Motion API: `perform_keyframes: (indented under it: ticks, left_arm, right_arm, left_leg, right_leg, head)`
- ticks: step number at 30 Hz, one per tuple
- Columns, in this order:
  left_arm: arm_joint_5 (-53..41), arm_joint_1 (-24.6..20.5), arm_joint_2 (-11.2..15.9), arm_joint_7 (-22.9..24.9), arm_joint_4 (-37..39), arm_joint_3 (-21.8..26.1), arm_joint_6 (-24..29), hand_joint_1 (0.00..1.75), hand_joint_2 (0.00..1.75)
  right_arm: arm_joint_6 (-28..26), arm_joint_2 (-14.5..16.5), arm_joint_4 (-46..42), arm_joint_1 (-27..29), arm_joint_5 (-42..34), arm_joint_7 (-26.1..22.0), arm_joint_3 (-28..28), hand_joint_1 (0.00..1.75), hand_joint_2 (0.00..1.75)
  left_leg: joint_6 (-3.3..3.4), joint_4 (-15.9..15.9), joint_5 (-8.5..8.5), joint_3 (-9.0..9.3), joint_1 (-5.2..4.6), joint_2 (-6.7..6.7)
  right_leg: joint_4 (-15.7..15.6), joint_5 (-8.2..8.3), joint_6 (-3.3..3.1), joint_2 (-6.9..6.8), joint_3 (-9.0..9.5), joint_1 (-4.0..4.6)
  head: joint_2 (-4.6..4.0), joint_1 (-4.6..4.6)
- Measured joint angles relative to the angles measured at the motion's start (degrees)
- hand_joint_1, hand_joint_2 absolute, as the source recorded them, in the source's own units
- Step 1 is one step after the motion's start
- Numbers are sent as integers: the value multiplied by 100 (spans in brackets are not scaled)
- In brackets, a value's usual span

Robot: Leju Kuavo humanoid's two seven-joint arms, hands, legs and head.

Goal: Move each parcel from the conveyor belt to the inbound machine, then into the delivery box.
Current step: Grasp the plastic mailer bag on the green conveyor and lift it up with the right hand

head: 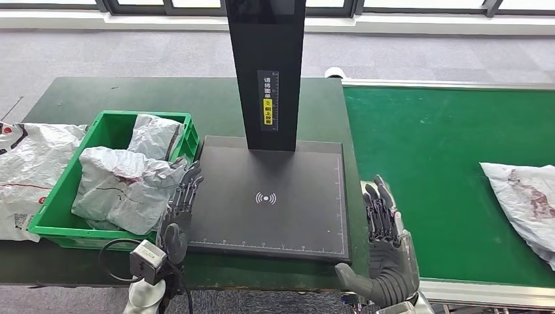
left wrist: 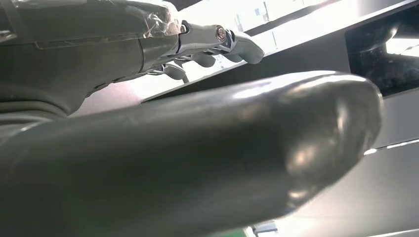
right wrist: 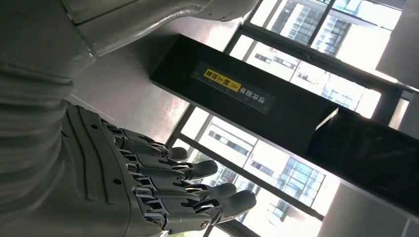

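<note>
Both hands, left (head: 180,209) and right (head: 386,245), flank the inbound machine (head: 271,196), fingers spread, holding nothing.

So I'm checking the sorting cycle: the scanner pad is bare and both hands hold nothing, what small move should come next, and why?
Probably swing the right hand rightward over the green conveyor belt toward the grey parcel lying at its right edge. The inbound machine's pad is bare, two parcels already sit in the green delivery box, and the left hand sits by the box, far from the belt.
</note>
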Motion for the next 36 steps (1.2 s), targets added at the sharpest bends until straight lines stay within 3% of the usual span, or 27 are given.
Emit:
perform_keyframes:
  ticks: [19,36]
  left_arm:
    - [20,65,-40,-9,9,78,-21,0,0]
    - [70,-168,-21,-9,227,78,27,0,0]
  right_arm:
    - [-79,-26,56,14,3,0,0,0,175]
    - [-13,-17,100,-75,72,2,0,0,175]
  left_leg:
    - [0,0,0,0,0,0]
    - [0,0,0,0,0,0]
  right_leg:
    - [-1,0,0,0,-1,0]
    - [0,0,0,1,-1,0]
  head:
    - [0,0]
    - [0,0]
